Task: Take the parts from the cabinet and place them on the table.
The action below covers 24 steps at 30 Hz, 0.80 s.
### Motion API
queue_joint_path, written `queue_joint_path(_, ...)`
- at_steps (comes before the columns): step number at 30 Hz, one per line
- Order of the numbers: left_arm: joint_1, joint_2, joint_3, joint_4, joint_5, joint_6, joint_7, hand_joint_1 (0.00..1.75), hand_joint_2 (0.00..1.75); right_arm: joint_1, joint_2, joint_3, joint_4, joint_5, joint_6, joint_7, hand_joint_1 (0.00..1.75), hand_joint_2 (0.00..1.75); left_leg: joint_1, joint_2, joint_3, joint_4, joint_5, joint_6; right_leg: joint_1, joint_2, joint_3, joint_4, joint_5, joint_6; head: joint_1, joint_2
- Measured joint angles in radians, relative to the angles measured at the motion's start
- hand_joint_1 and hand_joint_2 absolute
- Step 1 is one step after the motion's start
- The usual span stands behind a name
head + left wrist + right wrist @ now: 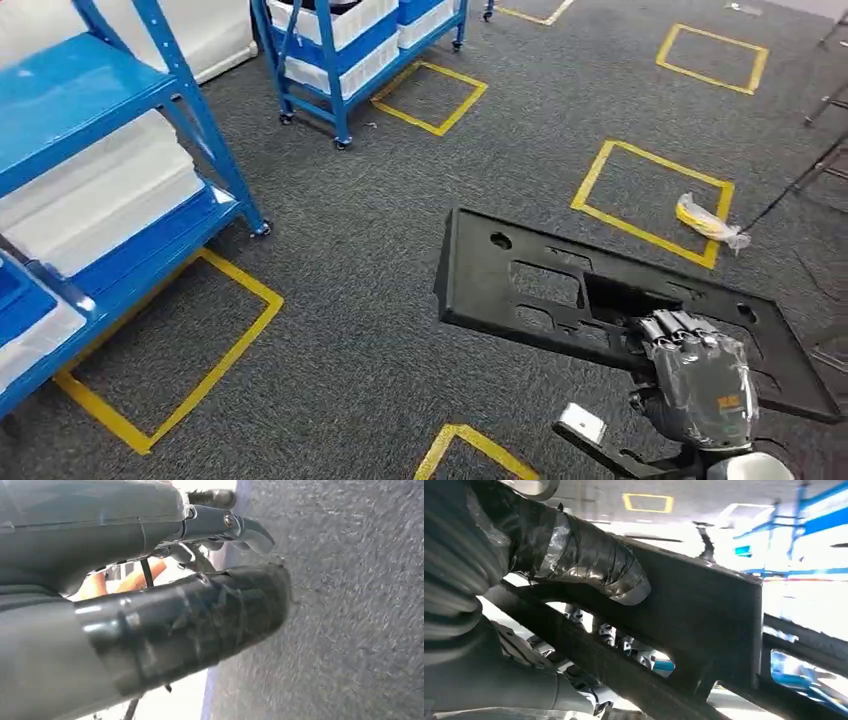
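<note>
1. Carrying is the step in hand, by my reading: the right hand [700, 385] grips 1 flat black plastic panel [560, 285] by the rim of a cut-out near its middle, fingers hooked over the top face and, in the right wrist view, the taped thumb [589, 565] pressed against the other face. You get a firm pinch that way, but the panel [704, 610] hangs out to both left and right, so expect it to sag or swing.
2. The panel is held roughly level in the air above the grey carpet [350, 300], clear of the shelving, so it is already out of the cabinet; you cannot see the table yet.
3. The left hand [200, 570] hangs over carpet with nothing visibly in it; its fingers are spread open.
4. Count for you: 1 panel in hand, 2 blue shelving units, the near blue rack [120, 150] at the left edge and a wheeled blue trolley [340, 50] further off, both carrying white bins, 6 yellow tape squares on the floor, and 1 yellow wrapper [705, 220] lying on a tape square's corner.
</note>
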State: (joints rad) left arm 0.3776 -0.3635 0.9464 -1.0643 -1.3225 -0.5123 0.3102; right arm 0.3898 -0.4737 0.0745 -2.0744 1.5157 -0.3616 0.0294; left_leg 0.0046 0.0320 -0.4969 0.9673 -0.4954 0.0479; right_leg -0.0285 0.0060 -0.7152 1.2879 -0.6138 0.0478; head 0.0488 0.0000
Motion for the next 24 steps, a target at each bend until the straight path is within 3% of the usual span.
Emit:
queue_joint_path(1, 0.013, 0.0, -0.023, -0.011, 0.033, -0.008, 0.027, 0.0, 0.0, -0.027, 0.011, 0.036, 0.015, 0.011, 0.016, 0.016, 1.75, 1.75, -0.001, 0.019, 0.001, 0.001, -0.002, -0.001, -0.003, -0.003, -0.003, 0.016, 0.007, 0.003, 0.0, 0.0)
queue_joint_path(2, 0.023, 0.0, -0.045, -0.02, 0.057, -0.013, 0.049, 0.0, 0.0, -0.045, 0.018, 0.065, 0.024, 0.015, 0.025, 0.025, 1.75, 1.75, -0.002, 0.032, 0.001, 0.001, -0.004, -0.002, -0.004, -0.006, 0.018, -0.015, 0.03, 0.003, 0.0, 0.0)
queue_joint_path(4, 0.037, 0.0, -0.094, -0.038, 0.088, -0.015, 0.074, 0.0, 0.0, -0.076, 0.03, 0.124, 0.036, 0.021, 0.041, 0.04, 1.75, 1.75, -0.002, 0.056, 0.004, 0.007, -0.01, -0.009, -0.005, -0.028, 0.123, -0.187, 0.106, 0.001, 0.0, 0.0)
queue_joint_path(5, 0.041, 0.0, -0.11, -0.044, 0.09, -0.016, 0.075, 0.0, 0.0, -0.09, 0.035, 0.144, 0.038, 0.022, 0.047, 0.046, 1.75, 1.75, -0.004, 0.064, 0.012, 0.014, -0.015, -0.016, -0.002, -0.069, 0.172, -0.27, 0.119, -0.005, 0.0, 0.0)
queue_joint_path(6, 0.046, 0.0, -0.121, -0.049, 0.089, -0.02, 0.074, 0.0, 0.0, -0.104, 0.038, 0.163, 0.041, 0.024, 0.053, 0.053, 1.75, 1.75, -0.01, 0.071, 0.006, 0.019, -0.019, -0.023, 0.007, -0.071, 0.167, -0.268, 0.12, -0.011, -0.001, 0.0)
queue_joint_path(10, 0.048, 0.0, -0.145, -0.066, 0.076, -0.022, 0.067, 0.0, 0.0, -0.124, 0.046, 0.204, 0.042, 0.028, 0.056, 0.064, 1.75, 1.75, -0.009, 0.097, 0.021, 0.016, -0.023, -0.043, 0.013, -0.039, 0.16, -0.274, 0.123, -0.037, 0.0, 0.0)
queue_joint_path(12, 0.053, 0.0, -0.147, -0.069, 0.076, -0.012, 0.062, 0.0, 0.0, -0.127, 0.046, 0.213, 0.041, 0.028, 0.054, 0.067, 1.75, 1.75, 0.0, 0.019, -0.003, 0.072, -0.071, -0.051, 0.003, -0.021, 0.17, -0.288, 0.133, -0.052, -0.001, 0.0)
queue_joint_path(13, 0.056, 0.0, -0.151, -0.069, 0.08, -0.008, 0.062, 0.0, 0.0, -0.129, 0.047, 0.217, 0.041, 0.028, 0.053, 0.072, 1.75, 1.75, 0.003, -0.013, -0.041, 0.154, -0.12, -0.054, 0.005, -0.012, 0.166, -0.288, 0.135, -0.055, -0.001, 0.0)
queue_joint_path(15, 0.06, 0.0, -0.153, -0.069, 0.083, -0.006, 0.064, 0.0, 0.0, -0.129, 0.047, 0.221, 0.041, 0.028, 0.053, 0.075, 1.75, 1.75, 0.004, -0.025, -0.11, 0.295, -0.176, -0.056, 0.009, 0.009, 0.164, -0.286, 0.135, -0.056, -0.001, 0.0)
queue_joint_path(16, 0.062, 0.0, -0.155, -0.069, 0.088, -0.005, 0.067, 0.0, 0.0, -0.129, 0.048, 0.224, 0.041, 0.028, 0.054, 0.075, 1.75, 1.75, 0.004, -0.026, -0.136, 0.338, -0.174, -0.057, 0.01, 0.025, 0.164, -0.284, 0.135, -0.056, -0.001, 0.0)
queue_joint_path(17, 0.066, 0.0, -0.16, -0.069, 0.093, -0.005, 0.074, 0.0, 0.0, -0.129, 0.048, 0.226, 0.041, 0.031, 0.054, 0.076, 1.75, 1.75, 0.004, -0.027, -0.132, 0.316, -0.141, -0.055, 0.01, 0.04, 0.165, -0.283, 0.134, -0.057, -0.001, 0.0)
queue_joint_path(19, 0.073, 0.0, -0.175, -0.072, 0.108, -0.005, 0.087, 0.0, 0.0, -0.129, 0.048, 0.228, 0.037, 0.04, 0.055, 0.085, 1.75, 1.75, 0.006, -0.043, -0.074, 0.17, -0.042, -0.051, 0.008, 0.069, 0.167, -0.277, 0.131, -0.053, -0.001, 0.0)
queue_joint_path(20, 0.078, 0.0, -0.183, -0.076, 0.114, -0.004, 0.094, 0.0, 0.0, -0.129, 0.048, 0.228, 0.033, 0.047, 0.056, 0.091, 1.75, 1.75, 0.008, -0.076, -0.037, 0.078, 0.003, -0.046, 0.007, 0.083, 0.166, -0.271, 0.128, -0.05, -0.001, 0.0)
queue_joint_path(21, 0.081, 0.0, -0.189, -0.077, 0.12, -0.003, 0.098, 0.0, 0.0, -0.13, 0.048, 0.228, 0.032, 0.05, 0.056, 0.102, 1.75, 1.75, 0.009, -0.122, -0.028, 0.057, -0.014, -0.043, 0.012, 0.093, 0.162, -0.265, 0.126, -0.044, -0.001, 0.0)
queue_joint_path(23, 0.087, 0.0, -0.199, -0.079, 0.128, -0.002, 0.103, 0.0, 0.0, -0.138, 0.011, 0.228, 0.024, 0.05, 0.068, 0.166, 1.75, 1.75, 0.003, -0.105, -0.031, 0.047, -0.015, -0.036, 0.005, 0.119, 0.145, -0.262, 0.132, -0.028, -0.001, 0.0)
queue_joint_path(24, 0.087, 0.0, -0.205, -0.084, 0.129, 0.001, 0.103, 0.0, 0.0, -0.141, -0.043, 0.225, 0.017, 0.05, 0.076, 0.227, 1.75, 1.75, 0.001, -0.095, -0.027, 0.049, -0.014, -0.029, -0.001, 0.131, 0.141, -0.266, 0.137, -0.019, -0.002, 0.0)
